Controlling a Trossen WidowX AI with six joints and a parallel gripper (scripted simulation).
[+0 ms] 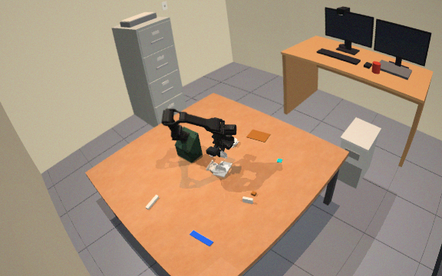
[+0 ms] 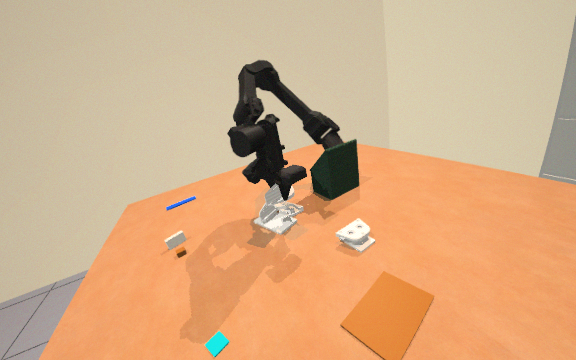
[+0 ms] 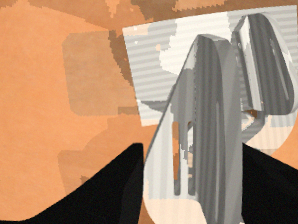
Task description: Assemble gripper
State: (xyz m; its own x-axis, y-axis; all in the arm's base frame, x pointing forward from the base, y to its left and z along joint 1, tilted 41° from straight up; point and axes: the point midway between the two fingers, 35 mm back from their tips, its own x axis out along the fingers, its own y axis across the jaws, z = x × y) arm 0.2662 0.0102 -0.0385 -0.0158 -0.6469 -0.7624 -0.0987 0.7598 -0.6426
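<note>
My gripper (image 1: 219, 152) (image 2: 282, 189) (image 3: 185, 152): pinching one pale jaw (image 3: 212, 120) between my fingers, above the gripper base
Gripper base (image 1: 221, 173) (image 2: 279, 226) (image 3: 150, 65): flat on the table (image 1: 190, 215) (image 2: 468, 240) (image 3: 30, 110), my landmark
Other jaw (image 3: 267, 65): over the gripper base, just beside the pinched one
Housing plate (image 2: 355, 231): apart from the gripper base, toward the orange sheet (image 1: 258, 136) (image 2: 388, 315)
Green block (image 1: 189, 146) (image 2: 338, 170): behind the gripper base in the exterior view
</note>
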